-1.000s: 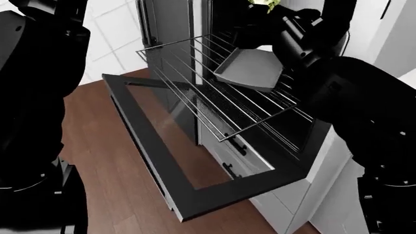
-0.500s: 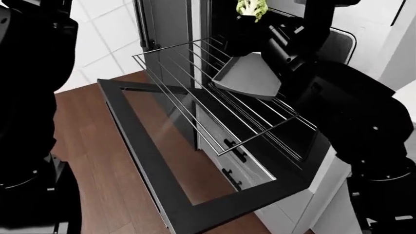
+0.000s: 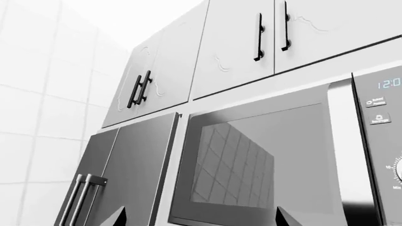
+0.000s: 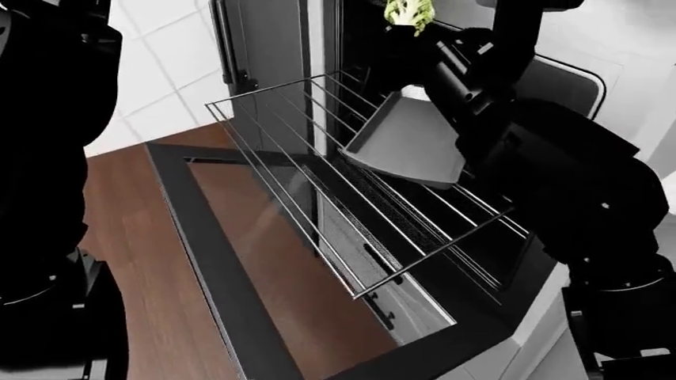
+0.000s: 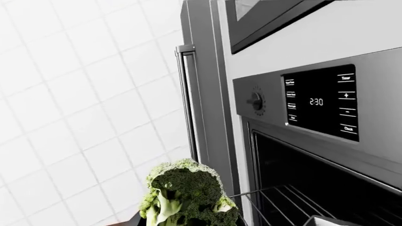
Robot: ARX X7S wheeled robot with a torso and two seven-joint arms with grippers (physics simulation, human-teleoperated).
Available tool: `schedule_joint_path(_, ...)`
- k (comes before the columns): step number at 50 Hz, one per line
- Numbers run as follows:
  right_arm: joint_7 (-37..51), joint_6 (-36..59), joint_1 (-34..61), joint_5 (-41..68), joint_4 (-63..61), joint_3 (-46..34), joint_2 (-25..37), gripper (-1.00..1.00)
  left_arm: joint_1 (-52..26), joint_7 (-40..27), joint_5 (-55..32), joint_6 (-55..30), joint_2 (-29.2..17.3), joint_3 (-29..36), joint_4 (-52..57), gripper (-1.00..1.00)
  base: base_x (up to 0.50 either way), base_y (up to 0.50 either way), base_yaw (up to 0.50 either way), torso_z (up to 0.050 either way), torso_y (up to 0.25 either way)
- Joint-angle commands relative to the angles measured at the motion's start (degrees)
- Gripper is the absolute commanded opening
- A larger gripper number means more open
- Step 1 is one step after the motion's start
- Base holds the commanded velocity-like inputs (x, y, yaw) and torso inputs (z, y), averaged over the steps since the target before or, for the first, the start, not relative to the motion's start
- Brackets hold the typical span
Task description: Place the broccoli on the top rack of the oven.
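One arm matters: the right gripper (image 4: 407,36), pinching the broccoli (image 4: 408,13), is high above the top rack (image 4: 349,182), which lies below, pulled out.

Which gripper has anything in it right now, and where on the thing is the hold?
The right arm carries the broccoli, apparently gripped low by the stem, head up; the fingers are hidden. The left gripper is open and empty.
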Motion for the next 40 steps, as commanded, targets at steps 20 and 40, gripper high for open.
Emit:
schedule_joint_path(20,-1.9,-1.8,1.3,-3.3,4.7,-1.3,-1.4,-1.00,0.1,-1.1,-0.8,0.1,-0.8,0.1,0.7,1.00,0.19,0.03,0.00,0.000,0.001)
schedule_joint_path(40,-26.5,-20.6,22.7,-23.0,72.2,-8.6,-19.5,-1.00,-2.1,-1.9,-1.9,-1.1,-1.8,0.1,1.7,1.00,0.00,0.00,0.00,0.000,0.000)
